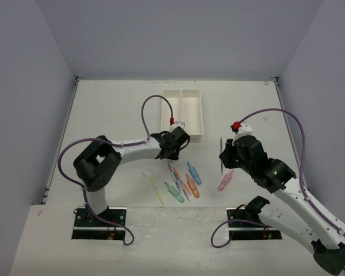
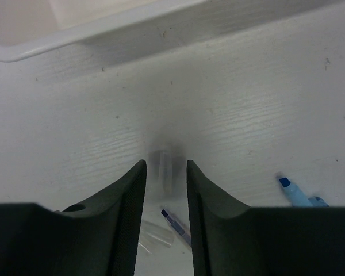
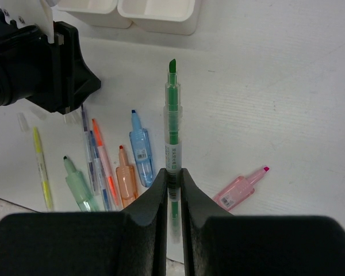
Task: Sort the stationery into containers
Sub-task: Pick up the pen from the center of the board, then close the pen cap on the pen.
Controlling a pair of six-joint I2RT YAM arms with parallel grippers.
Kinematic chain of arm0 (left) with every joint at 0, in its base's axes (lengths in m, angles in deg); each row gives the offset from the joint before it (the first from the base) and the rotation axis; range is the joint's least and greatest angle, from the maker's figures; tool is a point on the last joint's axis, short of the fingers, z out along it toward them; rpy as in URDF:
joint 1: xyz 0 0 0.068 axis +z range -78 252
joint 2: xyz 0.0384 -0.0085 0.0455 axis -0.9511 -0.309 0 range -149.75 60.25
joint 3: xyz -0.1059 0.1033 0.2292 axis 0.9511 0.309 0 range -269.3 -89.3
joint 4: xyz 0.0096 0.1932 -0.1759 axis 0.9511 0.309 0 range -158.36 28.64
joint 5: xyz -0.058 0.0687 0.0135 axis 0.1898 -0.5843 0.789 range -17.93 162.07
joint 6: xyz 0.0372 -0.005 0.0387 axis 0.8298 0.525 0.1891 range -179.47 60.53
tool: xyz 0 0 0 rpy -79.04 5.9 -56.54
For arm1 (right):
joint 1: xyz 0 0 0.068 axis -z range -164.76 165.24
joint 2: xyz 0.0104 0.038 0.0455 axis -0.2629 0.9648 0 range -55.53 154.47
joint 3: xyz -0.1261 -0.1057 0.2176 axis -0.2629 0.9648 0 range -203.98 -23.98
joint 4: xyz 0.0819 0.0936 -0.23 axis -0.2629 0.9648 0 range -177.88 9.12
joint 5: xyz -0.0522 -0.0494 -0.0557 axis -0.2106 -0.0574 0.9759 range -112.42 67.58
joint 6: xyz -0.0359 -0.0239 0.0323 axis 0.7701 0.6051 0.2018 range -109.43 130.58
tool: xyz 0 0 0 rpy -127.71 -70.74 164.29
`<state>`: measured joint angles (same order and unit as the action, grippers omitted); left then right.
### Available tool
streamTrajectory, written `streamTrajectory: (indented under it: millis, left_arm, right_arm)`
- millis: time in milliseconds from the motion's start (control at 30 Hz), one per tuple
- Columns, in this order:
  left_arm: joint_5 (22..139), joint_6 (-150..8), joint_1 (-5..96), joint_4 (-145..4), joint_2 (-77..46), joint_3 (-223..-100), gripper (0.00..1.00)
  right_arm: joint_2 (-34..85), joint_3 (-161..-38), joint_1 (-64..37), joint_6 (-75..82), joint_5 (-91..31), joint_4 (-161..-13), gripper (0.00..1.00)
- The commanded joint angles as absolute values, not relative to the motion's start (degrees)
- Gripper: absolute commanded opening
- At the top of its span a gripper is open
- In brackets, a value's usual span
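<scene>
Plainly, the green pen (image 3: 172, 123) points its tip toward the tray (image 3: 155, 17).

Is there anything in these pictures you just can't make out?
- Left wrist view: the grey thing between the left fingers is too blurred to identify.
- Left wrist view: the tray is cut off by the top edge.

Plain grey-lavender walls (image 1: 178, 34) enclosing white table (image 1: 247, 103) on three sides. Soft even light falling across faintly scuffed, wood-grained tabletop. Small specks showing.
</scene>
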<state>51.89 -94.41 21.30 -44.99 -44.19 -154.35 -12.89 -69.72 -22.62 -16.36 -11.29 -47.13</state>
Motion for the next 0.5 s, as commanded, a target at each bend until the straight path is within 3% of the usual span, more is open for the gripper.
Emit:
streamTrajectory:
  millis: [0, 133, 167, 267, 367, 467]
  left_arm:
    - [50.4, -95.0, 21.5, -48.5, -45.7, -155.5, 0.34]
    - [50.0, -95.4, 21.5, -48.5, -47.3, -155.2, 0.26]
    - [50.1, -95.8, 21.6, -48.4, -47.6, -155.1, 0.17]
    - [50.4, -96.3, 21.6, -48.5, -47.7, -153.8, 0.13]
    - [50.7, -96.3, 21.7, -49.4, -47.9, -152.7, 0.0]
    - [50.9, -96.1, 21.9, -49.2, -48.4, -152.9, 0.0]
  right_arm:
    - [-13.2, -70.2, -22.8, -16.0, -9.2, -47.7, 0.0]
    - [-13.4, -70.1, -22.8, -16.1, -9.0, -47.2, 0.0]
    - [-13.5, -70.1, -22.8, -16.1, -8.9, -47.0, 0.0]
    - [-14.1, -70.2, -22.8, -16.1, -8.6, -46.8, 0.0]
    - [-14.2, -70.1, -22.8, -16.1, -8.7, -47.2, 0.0]
    - [-14.1, -69.8, -22.8, -16.1, -9.1, -47.9, 0.0]
